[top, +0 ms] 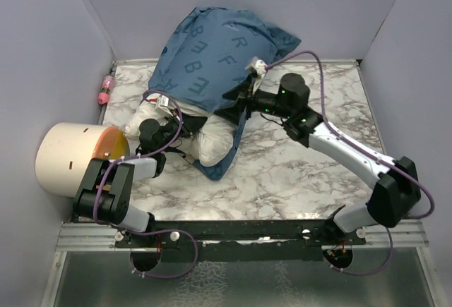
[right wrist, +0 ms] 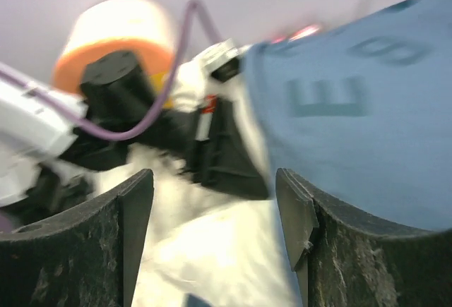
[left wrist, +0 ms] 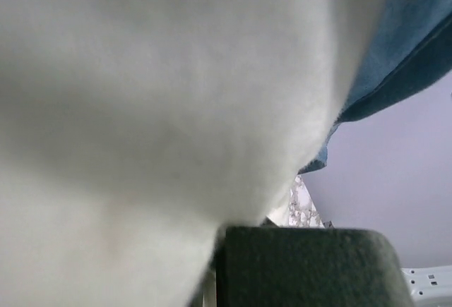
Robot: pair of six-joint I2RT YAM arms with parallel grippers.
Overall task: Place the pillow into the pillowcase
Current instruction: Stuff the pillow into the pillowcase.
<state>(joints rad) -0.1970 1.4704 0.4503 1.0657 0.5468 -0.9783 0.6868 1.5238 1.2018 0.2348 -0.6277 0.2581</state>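
1. White fabric of the pillow (left wrist: 141,109) fills nearly the whole left wrist view. Only one dark finger (left wrist: 304,265) of the left gripper (top: 185,137) shows there. The right wrist view is blurred.
2. Most of the pillow is hidden inside the pillowcase (top: 212,46), which is propped against the back wall. Its near end bulges out bare onto the marble table (top: 296,166).
3. The left arm bends low from its base, its gripper closed and pinching the pillow's bare end.
4. The right arm stretches across the table to the pillowcase's open edge. The right gripper (right wrist: 212,236) has its jaws apart and holds nothing.
5. Darker blue letters on the pillowcase read E, B, R and F.
6. A cream cylinder (top: 70,155) with an orange end lies beside the left arm, partly cut off behind it.
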